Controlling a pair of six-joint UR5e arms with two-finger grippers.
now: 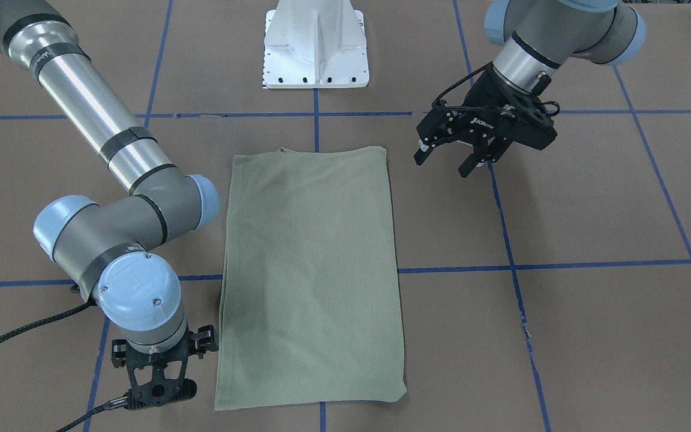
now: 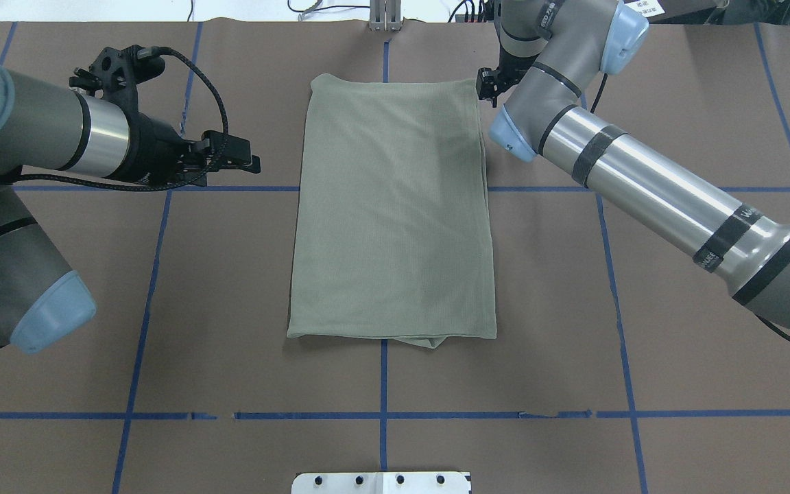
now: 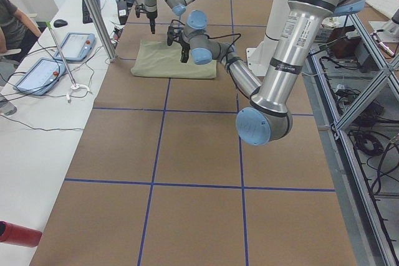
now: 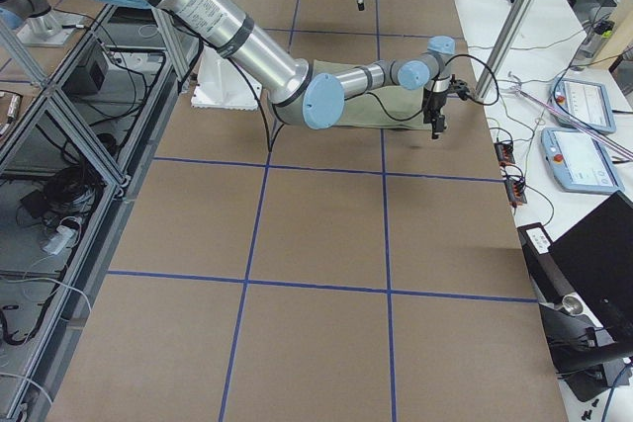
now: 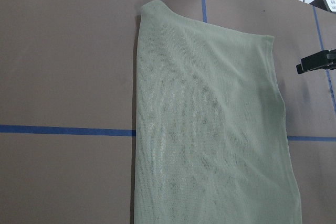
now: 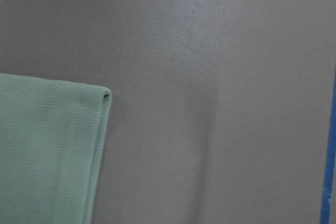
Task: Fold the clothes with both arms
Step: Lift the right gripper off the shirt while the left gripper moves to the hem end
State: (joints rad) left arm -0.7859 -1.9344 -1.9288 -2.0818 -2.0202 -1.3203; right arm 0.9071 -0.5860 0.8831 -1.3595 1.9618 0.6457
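The clothes are one pale sage-green shirt (image 1: 312, 276) folded into a tall rectangle, lying flat mid-table (image 2: 391, 213). My left gripper (image 1: 441, 165) hovers open and empty off the shirt's near corner on the robot's left, apart from the cloth (image 2: 251, 156). My right gripper (image 1: 156, 390) points straight down beside the far corner on the robot's right (image 2: 487, 86). Its fingers show below the wrist, and they are open. The left wrist view shows the shirt (image 5: 210, 129) and a black part of the right gripper (image 5: 315, 61) just off its edge. The right wrist view shows a folded shirt corner (image 6: 47, 156) and mostly bare table with a blue tape line.
The white pedestal base (image 1: 315, 48) stands at the robot's side of the brown table (image 2: 676, 329), which carries blue tape grid lines. A side bench holds control tablets (image 3: 43, 73); a person (image 3: 9, 17) sits behind it. A metal pole (image 3: 93, 10) rises by the table edge.
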